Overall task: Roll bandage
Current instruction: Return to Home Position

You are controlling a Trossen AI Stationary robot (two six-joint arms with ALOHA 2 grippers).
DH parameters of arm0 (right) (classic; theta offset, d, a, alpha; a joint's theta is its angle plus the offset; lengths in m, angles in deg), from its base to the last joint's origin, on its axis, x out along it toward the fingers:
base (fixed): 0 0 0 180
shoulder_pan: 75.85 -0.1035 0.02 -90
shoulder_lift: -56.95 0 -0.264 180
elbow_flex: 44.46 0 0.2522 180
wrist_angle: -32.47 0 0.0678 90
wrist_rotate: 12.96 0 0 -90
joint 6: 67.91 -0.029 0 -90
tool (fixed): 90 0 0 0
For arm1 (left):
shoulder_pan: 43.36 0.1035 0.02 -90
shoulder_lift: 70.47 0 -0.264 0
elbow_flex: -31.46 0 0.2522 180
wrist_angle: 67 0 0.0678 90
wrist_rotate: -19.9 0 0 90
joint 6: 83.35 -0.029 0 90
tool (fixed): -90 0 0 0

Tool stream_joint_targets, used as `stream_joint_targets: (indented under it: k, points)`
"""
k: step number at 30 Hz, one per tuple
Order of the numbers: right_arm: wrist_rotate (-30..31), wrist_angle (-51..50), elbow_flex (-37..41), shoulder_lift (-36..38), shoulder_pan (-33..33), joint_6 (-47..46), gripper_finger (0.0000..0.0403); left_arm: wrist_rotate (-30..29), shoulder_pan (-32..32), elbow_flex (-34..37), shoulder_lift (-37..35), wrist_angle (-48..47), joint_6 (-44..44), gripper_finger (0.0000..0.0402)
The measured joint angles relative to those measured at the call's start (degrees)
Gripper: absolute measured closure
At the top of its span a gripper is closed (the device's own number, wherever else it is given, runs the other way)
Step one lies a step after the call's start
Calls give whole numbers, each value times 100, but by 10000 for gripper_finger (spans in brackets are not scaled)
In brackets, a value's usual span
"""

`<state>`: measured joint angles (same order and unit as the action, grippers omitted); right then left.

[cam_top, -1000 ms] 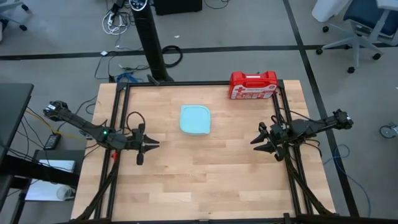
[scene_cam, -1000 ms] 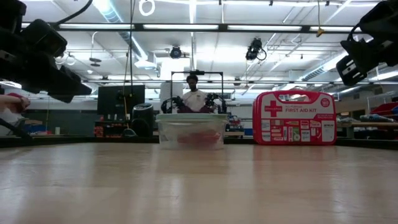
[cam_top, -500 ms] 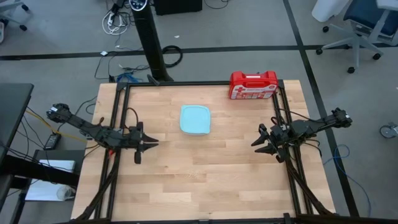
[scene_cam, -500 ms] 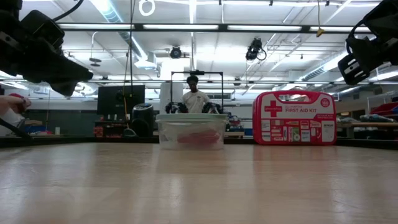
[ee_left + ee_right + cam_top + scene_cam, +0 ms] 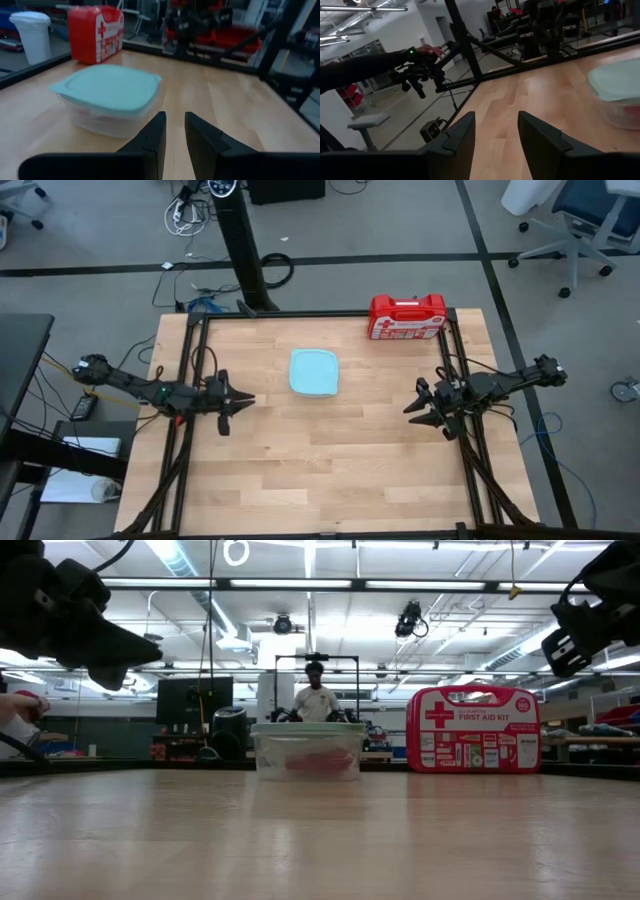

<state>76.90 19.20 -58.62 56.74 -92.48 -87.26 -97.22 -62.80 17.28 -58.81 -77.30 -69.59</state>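
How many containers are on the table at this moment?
2. The lidded pale blue plastic container sits near the table's middle; the red first-aid case stands at its far edge, toward the right.

**Plank worktop carries two things**

The pale wooden worktop (image 5: pixel 330 450) is edged by a black rail frame (image 5: pixel 290 313) along its rear and both sides. Two things sit directly on it: a square plastic container (image 5: pixel 314 371) with clear walls and its pale blue lid on, a little behind the middle, and a red first-aid case (image 5: pixel 407 317) standing upright at the rear edge, toward the right. The two are well apart.
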Motion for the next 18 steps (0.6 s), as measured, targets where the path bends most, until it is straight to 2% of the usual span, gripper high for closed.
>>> stream_joint_targets:
  k: [8, 18]
  points:
    - [0, -1, 0, 1, 426, 0, 252, -2, 179, 0, -219, -3, 0, 325]
    - [11, 36, 2, 1, 1217, 0, 251, 85, 464, 2, -1025, -10, 0, 325]
